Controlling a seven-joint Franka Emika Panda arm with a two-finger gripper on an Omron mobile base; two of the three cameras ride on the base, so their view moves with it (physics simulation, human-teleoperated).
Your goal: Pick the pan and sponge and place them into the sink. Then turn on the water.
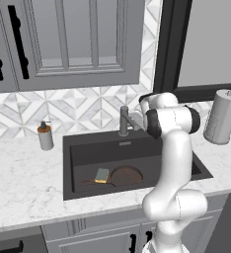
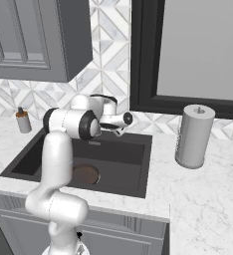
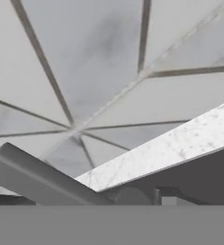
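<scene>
The fingers are by the faucet (image 1: 124, 120) over the sink (image 1: 88, 153). I cannot tell how wide they are.

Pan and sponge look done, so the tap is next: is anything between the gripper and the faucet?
Nothing visible. In the hand view the faucet lies right at the gripper, with only backsplash tiles and counter edge behind it.

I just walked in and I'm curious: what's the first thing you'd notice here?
The big white robot arm bending over the dark grey rectangular sink and reaching toward the grey metal faucet. Down in the basin lie a round dark brown frying pan and a small yellow sponge with a greenish top.
</scene>
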